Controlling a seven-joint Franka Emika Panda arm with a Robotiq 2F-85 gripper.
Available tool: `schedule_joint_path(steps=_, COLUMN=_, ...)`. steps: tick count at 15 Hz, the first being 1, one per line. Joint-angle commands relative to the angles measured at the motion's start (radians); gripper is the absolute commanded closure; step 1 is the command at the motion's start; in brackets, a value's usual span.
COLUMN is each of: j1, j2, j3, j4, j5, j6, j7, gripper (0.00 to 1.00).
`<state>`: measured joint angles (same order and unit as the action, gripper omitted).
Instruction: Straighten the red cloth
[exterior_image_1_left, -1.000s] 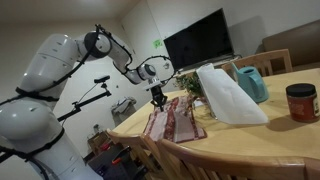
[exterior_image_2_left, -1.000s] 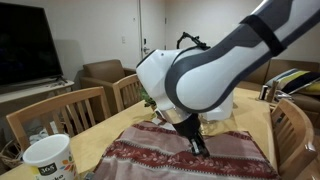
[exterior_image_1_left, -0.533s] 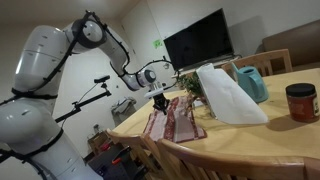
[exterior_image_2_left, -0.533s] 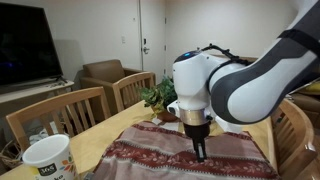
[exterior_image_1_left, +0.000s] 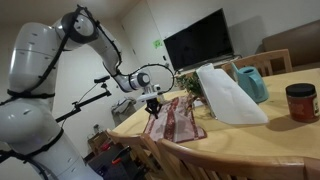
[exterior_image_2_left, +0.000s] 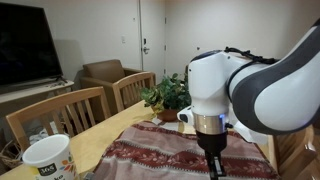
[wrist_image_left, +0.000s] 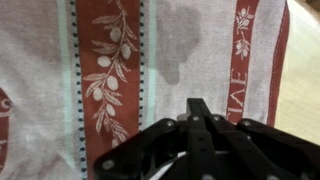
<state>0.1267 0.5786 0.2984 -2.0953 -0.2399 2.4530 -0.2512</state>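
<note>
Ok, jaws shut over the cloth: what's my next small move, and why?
Probably press the gripper down and slide it a little along the cloth. The jaws are shut with no fabric visibly pinched, and the cloth looks rumpled in an exterior view, so smoothing seems likelier than pulling.

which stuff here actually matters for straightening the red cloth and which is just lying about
Part of the job:
- dull red-brown striped fabric cloth, spread on the table
- black gripper, shut, right above the cloth

Just lying about:
- large white folded sheet
- teal plastic jug
- black-lidded jar
- white printed mug
- green potted plant
</note>
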Motion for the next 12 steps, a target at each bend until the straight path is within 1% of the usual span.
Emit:
schedule_joint_path(steps=1, j1=0.028, j2=0.001, j3=-0.012, j4=0.004, j5=0.040, j6=-0.064, j7=-0.048, gripper=1.00)
schedule_joint_path(steps=2, j1=0.046, j2=0.010, j3=-0.024, j4=0.015, j5=0.028, j6=-0.091, j7=-0.039, gripper=1.00)
schedule_joint_path(steps=7, j1=0.084, j2=0.079, j3=-0.051, j4=0.060, j5=0.008, j6=-0.136, j7=-0.037, gripper=1.00)
schedule_joint_path(steps=11, j1=0.092, j2=0.127, j3=-0.058, j4=0.090, j5=0.005, j6=-0.132, j7=-0.047, gripper=1.00)
schedule_joint_path(steps=12, j1=0.095, j2=0.132, j3=-0.060, j4=0.100, j5=0.004, j6=-0.146, j7=-0.045, gripper=1.00)
